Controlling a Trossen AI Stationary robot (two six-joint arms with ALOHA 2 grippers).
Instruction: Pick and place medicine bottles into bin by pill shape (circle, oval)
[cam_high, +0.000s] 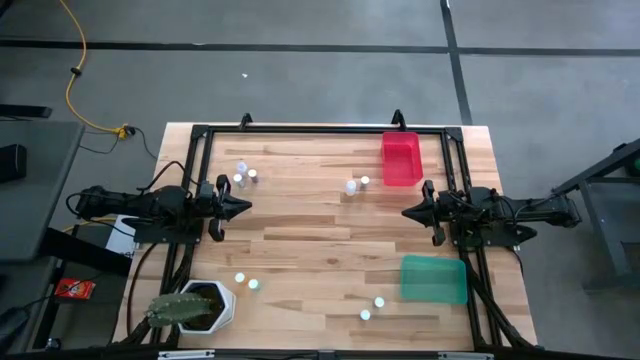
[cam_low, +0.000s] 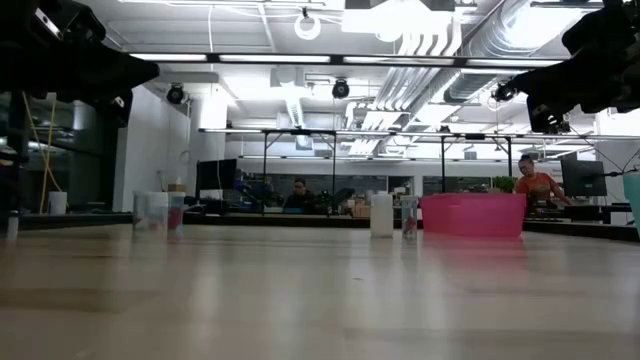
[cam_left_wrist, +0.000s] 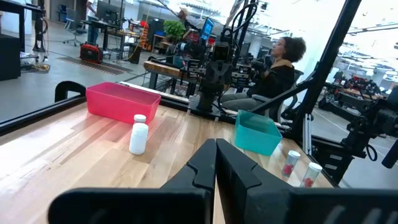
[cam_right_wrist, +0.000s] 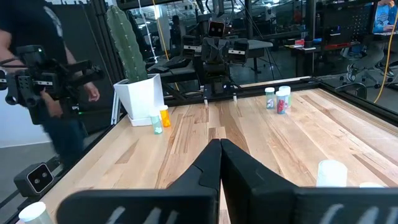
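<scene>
Left arm (cam_high: 150, 205), right arm (cam_high: 500, 212) (facing inward), jaws closed

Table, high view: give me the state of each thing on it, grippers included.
left gripper: shut, empty, above the table's left side
right gripper: shut, empty, above the right side
red bin: empty
green bin: empty
medicine bottles: upright, capped, in three pairs and one group of three on the table, none in a bin
cactus pot: upright at the near left corner

Bottles (cam_high: 351, 186) sit left of the back bin (cam_high: 400, 158).
</scene>
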